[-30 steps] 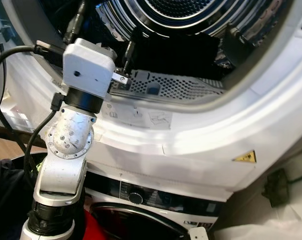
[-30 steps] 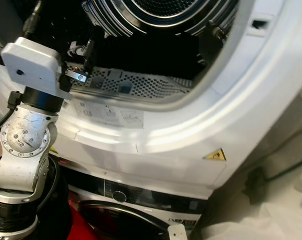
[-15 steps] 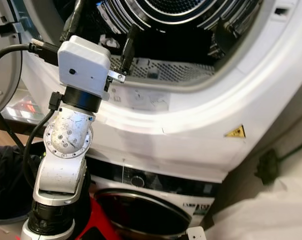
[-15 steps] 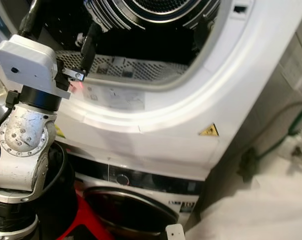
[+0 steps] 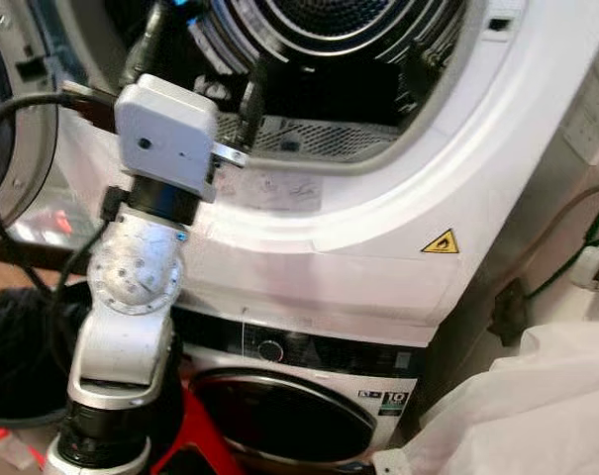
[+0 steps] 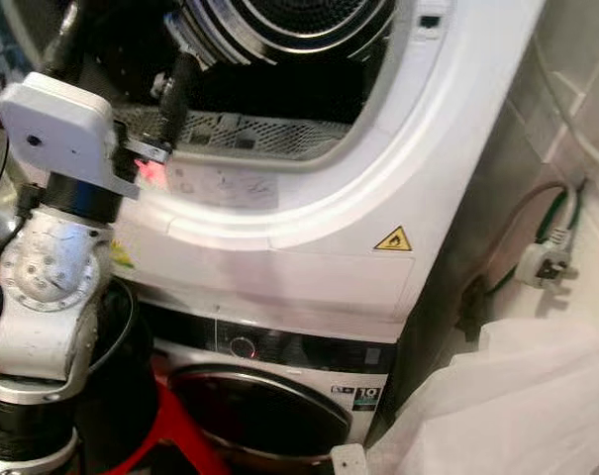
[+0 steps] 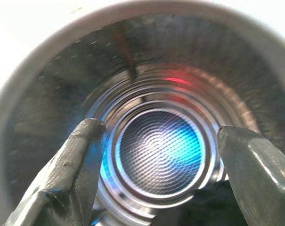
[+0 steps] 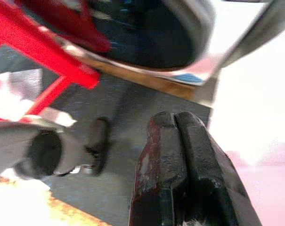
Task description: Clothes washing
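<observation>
The upper machine's round opening (image 5: 378,148) stands open, and its ribbed steel drum (image 5: 349,30) has black clothes lying in the bottom. My left gripper (image 5: 195,69) is raised at the left of the opening's mouth, open, with nothing between its fingers (image 5: 249,99). In the left wrist view the left gripper (image 7: 161,155) looks straight down the drum (image 7: 158,150) to its perforated back wall. A heap of dark clothes (image 5: 12,346) lies low at the left, behind my left arm. In the right wrist view my right gripper (image 8: 177,160) hangs low over the floor, shut and empty.
A perforated filter grate (image 5: 309,139) lines the bottom of the opening. Below sits a second machine with a dark glass door (image 5: 289,416) and a control dial (image 5: 270,349). A red frame (image 5: 195,435) stands before it. White cloth (image 5: 537,396) and a wall plug (image 5: 596,267) are at the right.
The whole picture has shifted: the camera has drawn back and turned right, so more of the lower machine and the wall show. My left gripper has moved too, but is still at the drum's mouth.
</observation>
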